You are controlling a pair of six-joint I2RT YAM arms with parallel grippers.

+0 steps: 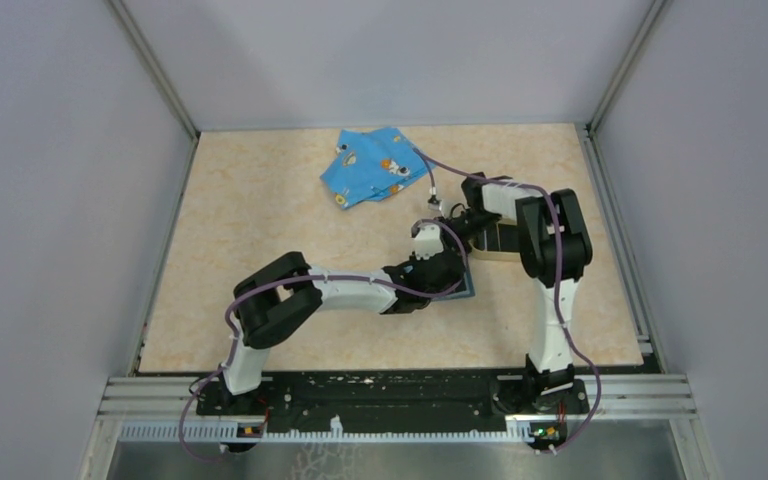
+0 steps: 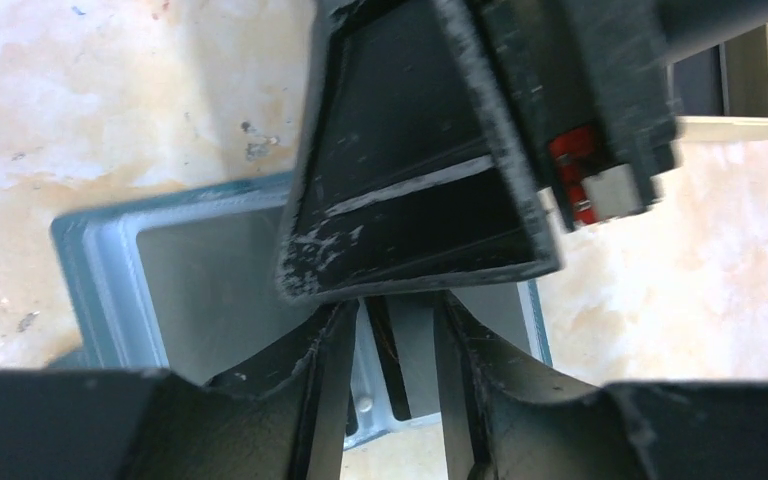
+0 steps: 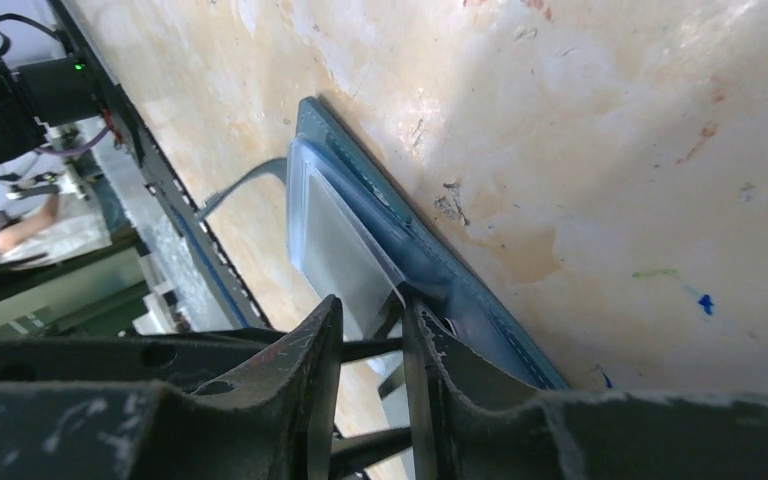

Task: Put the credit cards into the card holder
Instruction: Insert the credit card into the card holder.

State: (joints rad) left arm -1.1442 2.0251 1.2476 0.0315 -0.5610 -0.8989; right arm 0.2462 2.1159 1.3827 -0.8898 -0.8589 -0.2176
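Card-insertion step. Card holder (image 2: 100,262) open on table (image 1: 260,250), under both tools. Left gripper (image 2: 395,320) near-closed at holder's edge. Right gripper (image 3: 372,310) near-closed at holder's pocket. Contents of both unclear, credit cards not discernible. Next: holder pinned, card slides square into pocket.

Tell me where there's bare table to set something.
Bare: the table's left half, between the wall and the cloth; also the near strip between the arm bases. Crowded: around the card holder, where left gripper and right gripper meet.
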